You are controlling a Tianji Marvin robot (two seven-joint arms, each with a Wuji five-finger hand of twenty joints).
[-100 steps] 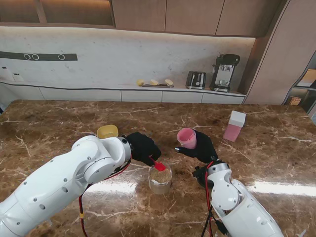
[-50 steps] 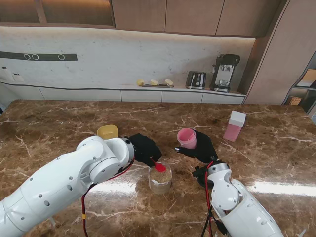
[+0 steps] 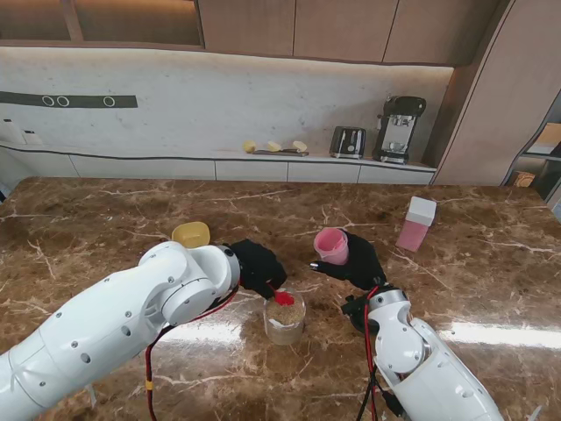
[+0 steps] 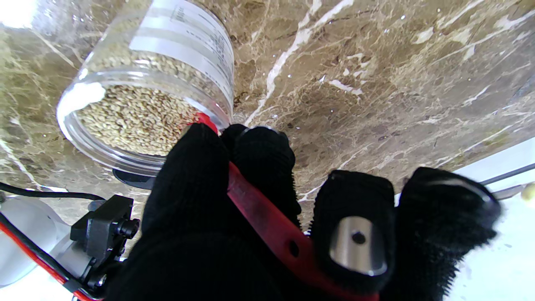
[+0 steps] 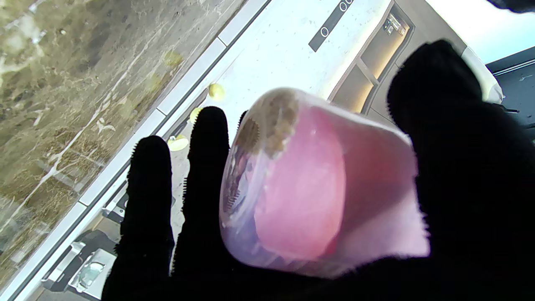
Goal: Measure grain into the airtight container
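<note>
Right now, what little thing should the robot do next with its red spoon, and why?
Probably dip the red plastic measuring spoon down into the clear round jar of grain. The black-gloved left hand holds it at the jar's open mouth, while the right hand holds the pink translucent cup waiting off to the right.

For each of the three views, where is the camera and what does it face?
Stand: above the shoulders, facing the table; both arms show.
Left wrist: along the left hand, gripping the red scoop at the grain jar.
Right wrist: along the right hand, holding the pink cup.
Shared: the stand also shows jar and cup.
</note>
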